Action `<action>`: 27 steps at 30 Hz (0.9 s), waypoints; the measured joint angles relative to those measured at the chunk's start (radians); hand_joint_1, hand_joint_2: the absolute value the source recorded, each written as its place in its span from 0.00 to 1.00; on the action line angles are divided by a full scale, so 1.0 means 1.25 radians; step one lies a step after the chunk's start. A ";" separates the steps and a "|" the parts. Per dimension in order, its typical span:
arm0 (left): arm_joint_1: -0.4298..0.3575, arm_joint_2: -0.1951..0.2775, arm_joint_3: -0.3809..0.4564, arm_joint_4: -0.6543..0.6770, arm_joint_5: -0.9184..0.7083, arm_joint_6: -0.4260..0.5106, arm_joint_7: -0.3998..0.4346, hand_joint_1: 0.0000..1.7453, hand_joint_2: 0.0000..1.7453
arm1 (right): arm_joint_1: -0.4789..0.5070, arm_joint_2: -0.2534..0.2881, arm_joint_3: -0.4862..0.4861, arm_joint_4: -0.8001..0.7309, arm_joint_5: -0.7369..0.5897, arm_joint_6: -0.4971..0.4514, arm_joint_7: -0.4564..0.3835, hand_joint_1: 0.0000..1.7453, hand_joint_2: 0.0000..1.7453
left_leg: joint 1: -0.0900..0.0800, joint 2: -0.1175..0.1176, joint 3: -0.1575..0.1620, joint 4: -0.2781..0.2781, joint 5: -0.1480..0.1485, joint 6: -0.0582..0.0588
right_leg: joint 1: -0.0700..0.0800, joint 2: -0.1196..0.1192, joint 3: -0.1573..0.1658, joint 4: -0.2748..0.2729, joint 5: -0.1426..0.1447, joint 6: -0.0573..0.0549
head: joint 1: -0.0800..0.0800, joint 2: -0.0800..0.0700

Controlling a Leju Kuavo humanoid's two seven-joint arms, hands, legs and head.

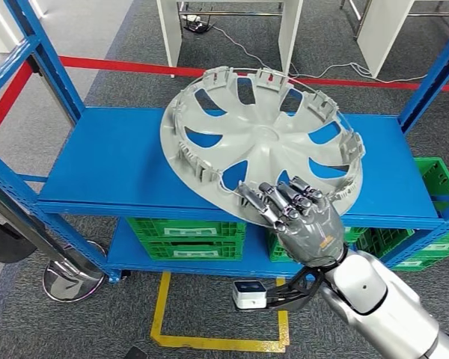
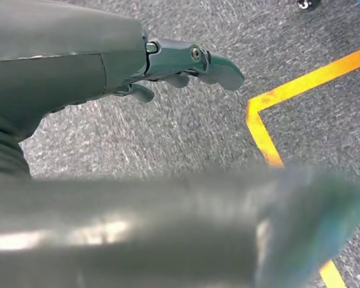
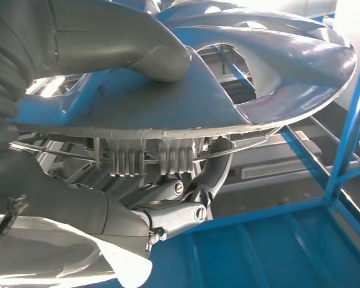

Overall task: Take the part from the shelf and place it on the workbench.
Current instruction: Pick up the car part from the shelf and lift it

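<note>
The part is a grey wheel cover (image 1: pixel 262 134) with curved spoke openings, lying inner side up and tilted over the blue shelf board (image 1: pixel 114 164). Its near rim reaches past the shelf's front edge. My right hand (image 1: pixel 301 217) grips that near rim. In the right wrist view the thick thumb (image 3: pixel 123 42) presses one face of the wheel cover (image 3: pixel 269 66) and the dark fingers (image 3: pixel 182 210) curl against the clips on the other face. My left hand (image 2: pixel 78 66) hangs over the grey carpet with its fingers stretched out and holds nothing.
Green crates (image 1: pixel 185 238) sit on the lower shelf, with another (image 1: pixel 437 179) to the right. Blue uprights (image 1: pixel 47 67) frame the rack. Yellow floor tape (image 1: pixel 165 299) lies before it and red tape (image 1: pixel 126 66) behind. A chrome stand base (image 1: pixel 69 280) is at lower left.
</note>
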 joint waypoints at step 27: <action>0.018 -0.026 0.080 0.012 -0.122 0.000 -0.021 0.00 1.00 | 0.010 -0.013 0.020 -0.002 0.020 -0.014 -0.006 1.00 1.00 | 0.000 0.000 0.000 0.000 0.000 0.000 | 0.000 0.000 0.000 0.000 0.000 0.000 | 0.000 0.000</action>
